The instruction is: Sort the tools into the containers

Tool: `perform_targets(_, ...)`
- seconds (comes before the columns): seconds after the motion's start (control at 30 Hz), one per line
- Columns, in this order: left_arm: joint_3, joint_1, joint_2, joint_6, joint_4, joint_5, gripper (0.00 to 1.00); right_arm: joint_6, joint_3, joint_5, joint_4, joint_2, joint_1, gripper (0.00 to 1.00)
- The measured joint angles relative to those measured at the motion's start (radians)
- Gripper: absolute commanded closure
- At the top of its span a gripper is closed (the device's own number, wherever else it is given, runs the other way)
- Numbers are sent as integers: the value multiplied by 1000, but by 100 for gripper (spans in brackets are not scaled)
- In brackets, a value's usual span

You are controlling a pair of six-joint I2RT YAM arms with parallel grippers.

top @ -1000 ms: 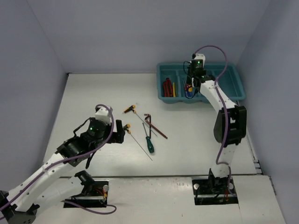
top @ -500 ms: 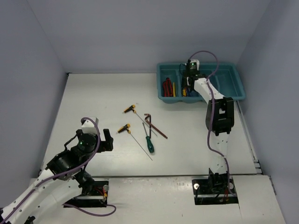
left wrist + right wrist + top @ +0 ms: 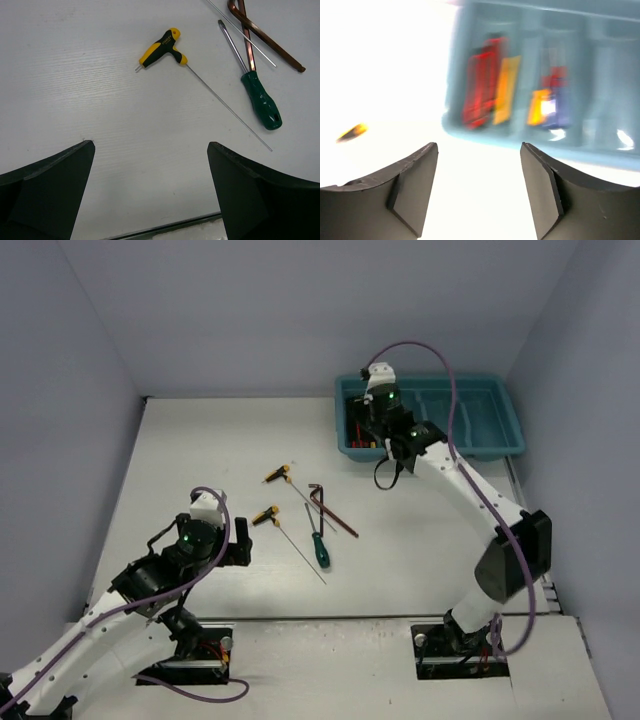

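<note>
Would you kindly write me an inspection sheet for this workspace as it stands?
Surface: white table, tools lying mid-table.
Job's things: far T-handle, near T-handle, green screwdriver and dark hex key lie loose on the table; teal tray holds red pliers and other tools in its two left compartments, blurred.
Clutter: nothing seen.
Grippers: left gripper open, empty, above the table short of the near T-handle; right gripper open, empty, by the tray's left end.
Cables: purple cables run along both arms, off the tools.
Surroundings: plain pale walls.
</note>
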Motion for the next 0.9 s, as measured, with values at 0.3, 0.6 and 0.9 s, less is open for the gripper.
perform_targets(0.3, 47, 0, 25, 96, 18, 20, 3, 181, -359, 34, 11, -123, 372, 29)
perform_targets(0.6, 47, 0, 25, 123, 25, 17, 3, 425, -533, 94, 25, -30, 617, 32)
perform_targets(0.9, 47, 0, 20, 124, 24, 13, 3, 550, -586, 165, 74, 11, 634, 51)
